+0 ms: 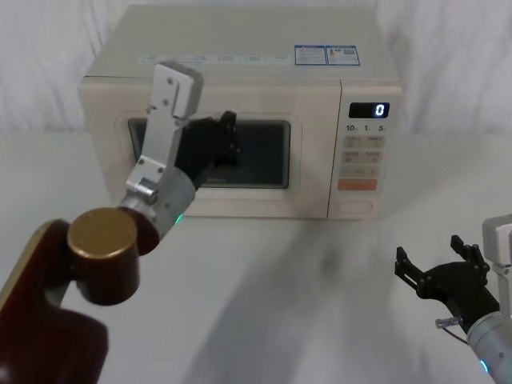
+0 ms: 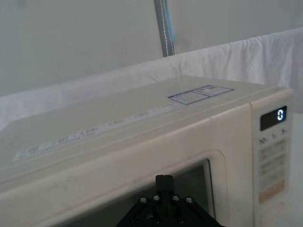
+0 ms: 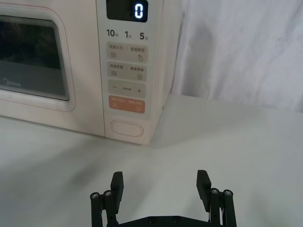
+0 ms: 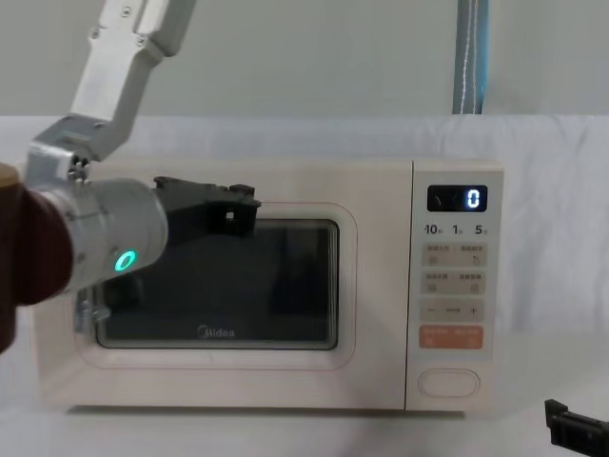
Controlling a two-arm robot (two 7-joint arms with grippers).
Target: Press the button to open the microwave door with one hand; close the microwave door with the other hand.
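The cream microwave door (image 1: 314, 160) lies flush with the oven front, its dark window and "Midea" logo facing me (image 4: 371, 286) (image 3: 80, 71). My left gripper (image 1: 229, 132) is raised in front of the window's upper part, fingers together, close to or touching the glass (image 4: 244, 204) (image 2: 164, 180). The wide pill-shaped button (image 1: 354, 206) sits at the bottom of the control panel, below the orange key (image 3: 126, 128) (image 4: 449, 382). Low over the table at the right, my right gripper (image 1: 432, 260) is open and points toward the button from a distance (image 3: 160, 183).
The microwave display (image 1: 370, 110) reads 0. White cloth covers the table (image 1: 304, 288) and hangs behind the oven. My left arm's brown shoulder link (image 1: 100, 252) fills the lower left. A grey pole (image 4: 471, 57) stands behind the oven.
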